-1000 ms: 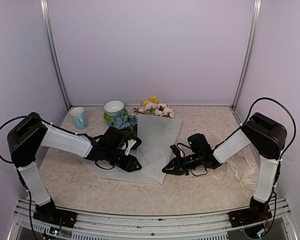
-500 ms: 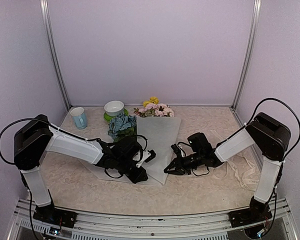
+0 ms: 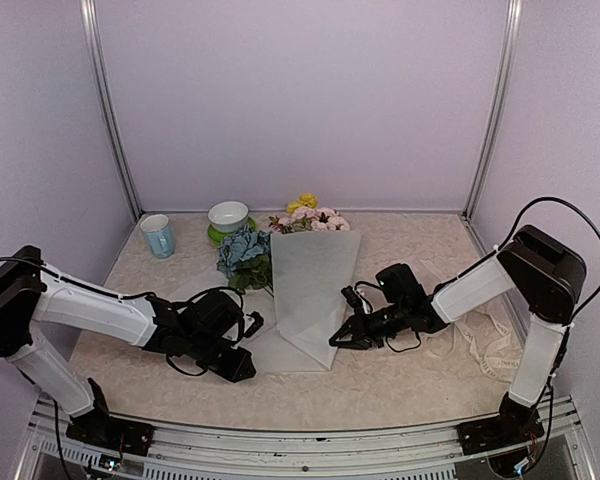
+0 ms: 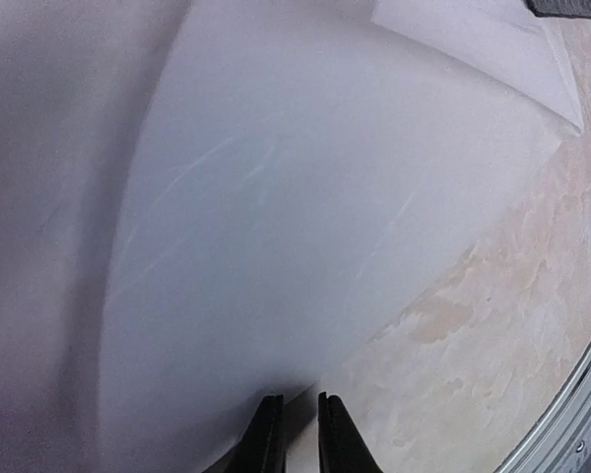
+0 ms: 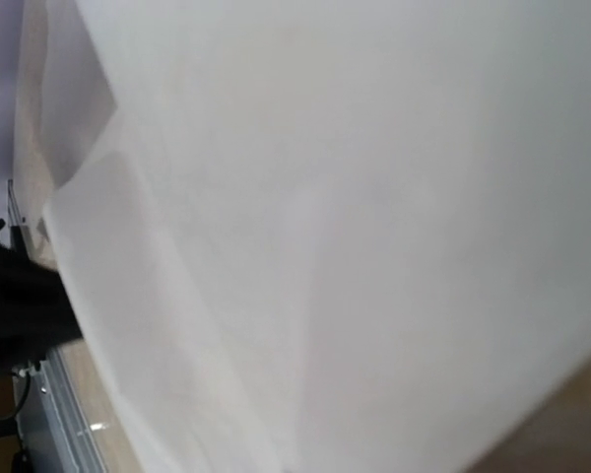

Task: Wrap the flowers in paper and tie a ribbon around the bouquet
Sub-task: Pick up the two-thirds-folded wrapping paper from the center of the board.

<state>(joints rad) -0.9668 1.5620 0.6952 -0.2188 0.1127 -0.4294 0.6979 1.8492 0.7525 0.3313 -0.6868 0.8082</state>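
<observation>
Left gripper (image 4: 295,434) sits low by the table's (image 3: 400,390) near edge, left of centre. Its jaws are almost together with a thin gap, tips at the near edge of the paper (image 3: 310,285). Can't tell if it actually pinches the sheet.

Right gripper (image 3: 338,340) is just right of centre and clenched on the right edge of the paper's raised flap. Its own camera shows mostly white sheet, fingers hidden.

The paper lies mid-table. One layer is flat toward the left arm, and a folded flap narrows to a point near the right gripper.

The ribbon (image 3: 488,350) lies loose along the right edge, under the right arm and well apart from the paper.

The flowers (image 3: 242,250) lie at the paper's far end: blue cluster at its far-left corner, pink and yellow blooms (image 3: 308,214) by the far edge.

A blue cup (image 3: 158,236) stands at the far-left corner. A white bowl (image 3: 227,214) is beside it on something green.
</observation>
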